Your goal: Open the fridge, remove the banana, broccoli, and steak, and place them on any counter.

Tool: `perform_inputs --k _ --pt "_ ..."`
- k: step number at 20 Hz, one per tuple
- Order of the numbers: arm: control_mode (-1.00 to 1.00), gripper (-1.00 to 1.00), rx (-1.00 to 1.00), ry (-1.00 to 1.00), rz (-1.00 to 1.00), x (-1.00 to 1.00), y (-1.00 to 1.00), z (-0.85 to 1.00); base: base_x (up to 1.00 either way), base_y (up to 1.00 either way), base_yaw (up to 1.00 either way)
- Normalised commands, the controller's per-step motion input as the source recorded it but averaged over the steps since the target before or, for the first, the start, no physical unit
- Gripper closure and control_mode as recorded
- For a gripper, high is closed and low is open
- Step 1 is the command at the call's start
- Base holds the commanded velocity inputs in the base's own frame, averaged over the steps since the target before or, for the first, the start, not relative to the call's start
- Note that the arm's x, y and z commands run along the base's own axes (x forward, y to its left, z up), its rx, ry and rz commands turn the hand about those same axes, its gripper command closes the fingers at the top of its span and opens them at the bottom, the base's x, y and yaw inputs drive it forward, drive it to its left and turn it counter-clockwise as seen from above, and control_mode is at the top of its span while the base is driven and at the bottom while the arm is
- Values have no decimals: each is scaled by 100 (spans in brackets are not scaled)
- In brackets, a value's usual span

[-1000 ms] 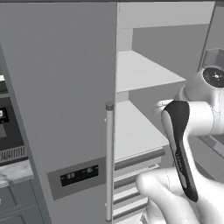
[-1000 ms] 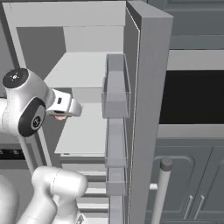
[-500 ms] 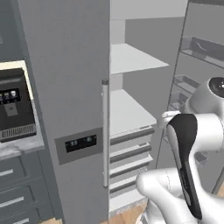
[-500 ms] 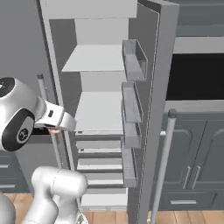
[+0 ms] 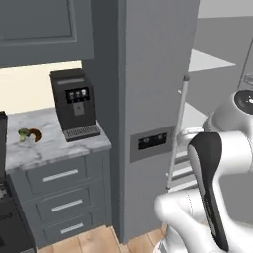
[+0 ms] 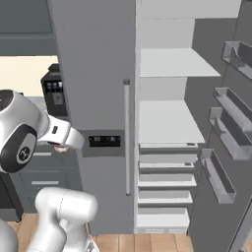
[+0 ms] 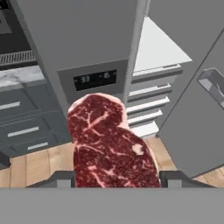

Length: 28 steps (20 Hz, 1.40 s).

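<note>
My gripper (image 7: 114, 181) is shut on the steak (image 7: 109, 142), a marbled red slab that stands up between the two dark fingertips (image 7: 56, 179). In the right base view the gripper (image 6: 60, 146) hangs in front of the fridge's closed left door (image 6: 96, 74), beside the dispenser panel (image 6: 104, 141). The fridge's right side stands open, showing bare white shelves (image 6: 167, 120). The broccoli (image 5: 22, 133) lies on the marbled counter (image 5: 52, 148) at the left. A small curved yellow-brown thing (image 5: 34, 134) next to it looks like the banana.
A black coffee machine (image 5: 74, 105) stands on the counter against the fridge's side. Dark grey drawers (image 5: 59, 190) sit under the stone top, and a grey wall cabinet (image 5: 44, 27) hangs above. The open fridge door with its bins (image 6: 229, 147) juts out at the right.
The whole picture has shifted: the base has backed off and swung left, so the counter and coffee machine have come into view. The steak stays in my gripper, now outside the fridge.
</note>
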Motion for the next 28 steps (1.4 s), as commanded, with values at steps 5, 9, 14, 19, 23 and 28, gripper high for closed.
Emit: perform_inputs --k 5,9,14,19,23,28 --pt "100 100 0 0 0 0 0 0 0 100 0" --pt "100 100 0 0 0 0 0 0 24 100 6" --pt "100 100 0 0 0 0 0 0 91 100 14" --pt "100 100 0 0 0 0 0 0 91 97 16" --pt "-100 100 0 4 11 53 -13 -71 0 0 0" --pt "-100 100 2 0 0 86 -70 -100 0 0 0"
